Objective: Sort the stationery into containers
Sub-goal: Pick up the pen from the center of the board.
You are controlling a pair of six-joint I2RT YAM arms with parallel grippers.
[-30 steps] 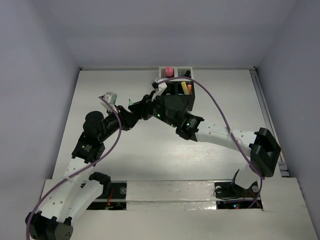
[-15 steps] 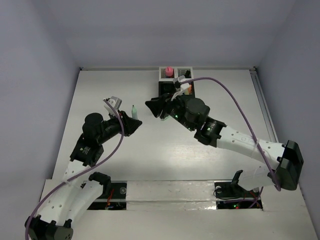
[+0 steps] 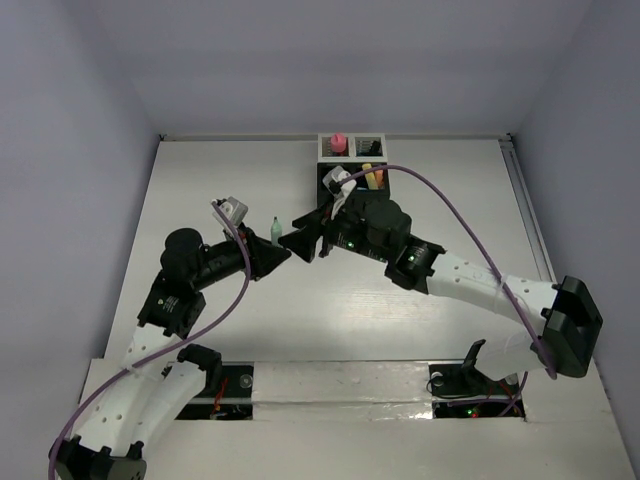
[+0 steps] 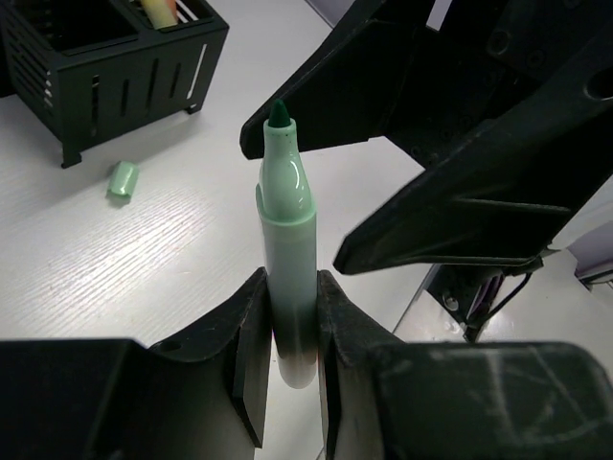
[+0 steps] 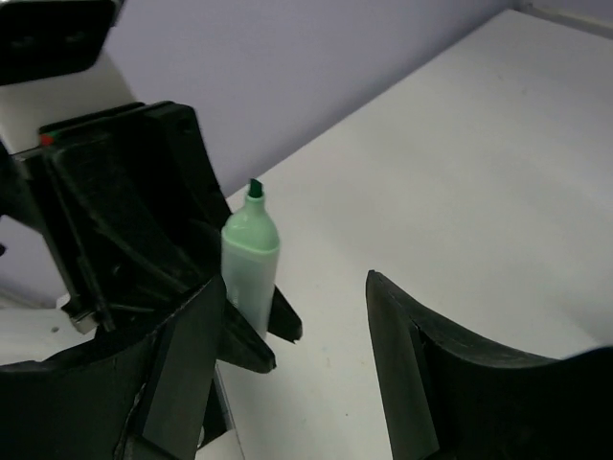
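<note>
White wood-grain table (image 3: 220, 180). Mesh organizer (image 4: 124, 91) stands at far edge, near middle. Small pale-green piece (image 4: 122, 180), probably marker cap, lies just beside organizer's black compartment.

The green marker (image 4: 287, 196) is smooth, glossy plastic, its pale barrel catching a bright streak of light, its tip dark and dull. The left end effector (image 4: 289, 292) and the right end effector (image 5: 316, 326) are matt black plastic, faintly ridged on the flat faces. The counter (image 4: 115, 259) is white with a fine wood-like grain and a soft sheen. The black organizer (image 4: 124, 81) looks matt and slotted, material unclear
</note>
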